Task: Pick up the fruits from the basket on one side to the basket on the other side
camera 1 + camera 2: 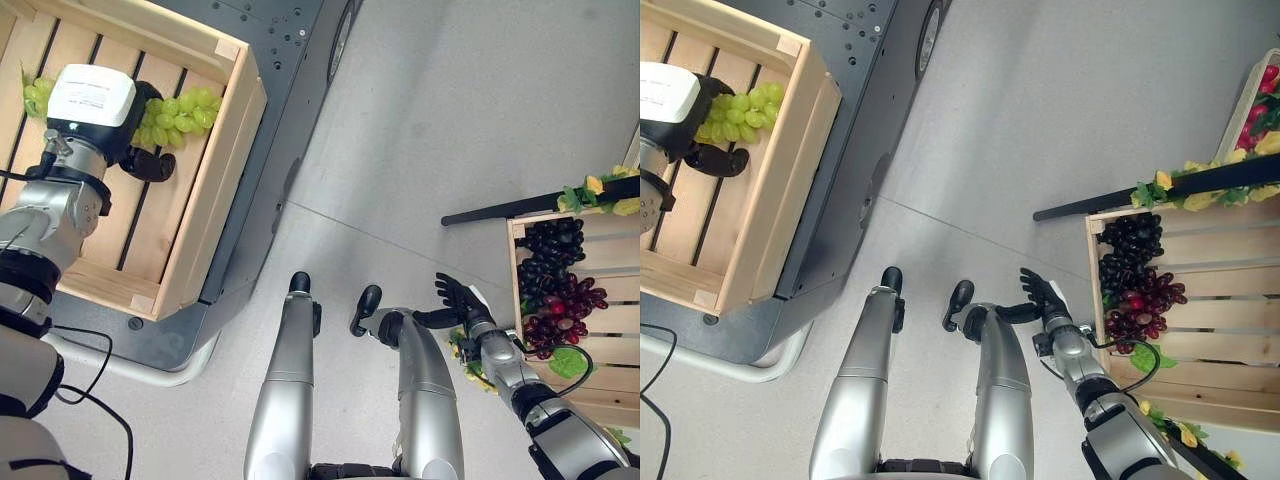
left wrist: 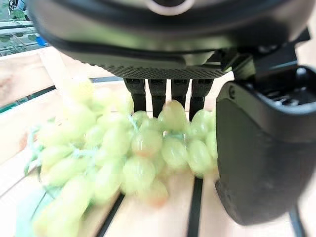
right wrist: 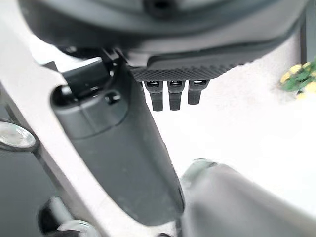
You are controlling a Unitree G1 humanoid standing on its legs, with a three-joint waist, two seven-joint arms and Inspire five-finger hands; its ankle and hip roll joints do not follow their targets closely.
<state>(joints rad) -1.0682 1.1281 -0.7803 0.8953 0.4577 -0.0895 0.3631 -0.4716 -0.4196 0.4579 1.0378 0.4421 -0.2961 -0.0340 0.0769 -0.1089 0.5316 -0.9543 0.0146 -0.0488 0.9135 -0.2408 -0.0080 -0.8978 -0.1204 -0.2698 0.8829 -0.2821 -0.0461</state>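
Here the left hand [image 1: 135,150] hovers with fingers straight and nothing gripped above the green grapes [image 2: 133,153], which lie on the slats of the left crate [image 1: 215,170]. The right hand [image 1: 458,298] hangs open and empty near the right crate [image 1: 1230,330] of dark grapes [image 1: 1135,285]. Judging by this, lifting straight clear should avoid dragging the bunch.

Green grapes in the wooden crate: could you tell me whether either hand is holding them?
No. The open left hand hovers over the green grape bunch; the right hand is empty.
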